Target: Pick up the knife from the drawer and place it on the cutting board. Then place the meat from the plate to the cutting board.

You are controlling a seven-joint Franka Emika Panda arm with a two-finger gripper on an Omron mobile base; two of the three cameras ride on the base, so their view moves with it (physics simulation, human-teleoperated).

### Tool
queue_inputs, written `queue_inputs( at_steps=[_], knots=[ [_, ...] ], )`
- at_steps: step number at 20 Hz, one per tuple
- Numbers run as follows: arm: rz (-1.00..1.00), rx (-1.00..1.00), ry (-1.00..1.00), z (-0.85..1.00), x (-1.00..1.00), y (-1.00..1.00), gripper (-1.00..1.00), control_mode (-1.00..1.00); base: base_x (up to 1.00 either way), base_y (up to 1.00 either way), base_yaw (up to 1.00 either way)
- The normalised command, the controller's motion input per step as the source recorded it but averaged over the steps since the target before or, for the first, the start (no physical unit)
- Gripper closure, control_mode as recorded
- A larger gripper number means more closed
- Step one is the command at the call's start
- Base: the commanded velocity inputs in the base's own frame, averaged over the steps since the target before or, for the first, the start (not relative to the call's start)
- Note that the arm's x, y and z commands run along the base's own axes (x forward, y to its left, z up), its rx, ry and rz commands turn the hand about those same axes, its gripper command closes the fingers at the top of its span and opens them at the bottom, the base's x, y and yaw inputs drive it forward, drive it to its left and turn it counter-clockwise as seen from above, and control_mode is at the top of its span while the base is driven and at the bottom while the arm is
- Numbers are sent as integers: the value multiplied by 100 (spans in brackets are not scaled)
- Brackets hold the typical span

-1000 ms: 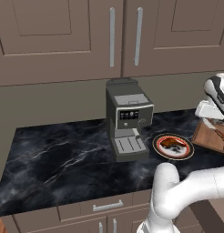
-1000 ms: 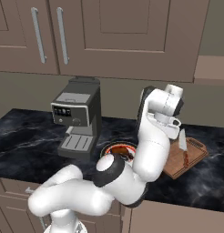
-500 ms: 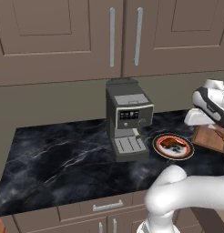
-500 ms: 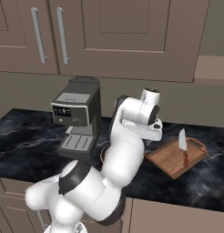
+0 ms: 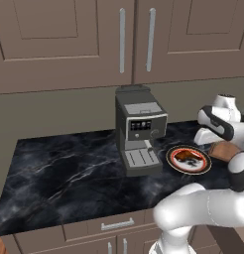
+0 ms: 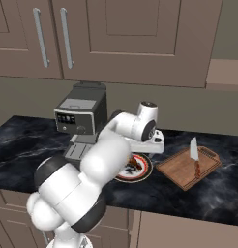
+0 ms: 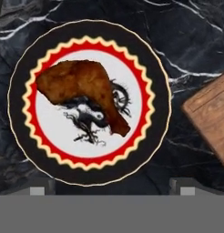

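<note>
My two base views look forward and down from behind the arm, left and right, sharing the plate [image 5: 188, 159] and board [image 6: 188, 167]; my hand view looks straight down, close over that plate.

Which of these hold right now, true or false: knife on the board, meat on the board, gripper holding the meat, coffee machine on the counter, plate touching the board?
1. The knife lies on the cutting board. True.
2. The meat is on the cutting board. False: it lies on the plate.
3. The gripper holds the meat. False: in the hand view it hangs above the plate with the tips wide apart and nothing between them.
4. A coffee machine stands on the counter. True.
5. The plate touches the cutting board. False: the hand view shows a strip of dark counter between them.
</note>
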Motion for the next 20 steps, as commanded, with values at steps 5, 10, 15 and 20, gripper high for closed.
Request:
queue_inputs(
  at_steps=[5,10,15,20],
  knots=[
    [14,0,0,-15,10,11,-100,-100,0,0,0],
    [16,0,0,-12,5,23,-100,-100,0,0,0],
    [16,0,0,-19,4,27,-100,-100,0,0,0],
    [17,0,0,-17,11,13,-100,-100,0,0,0]
  ],
)
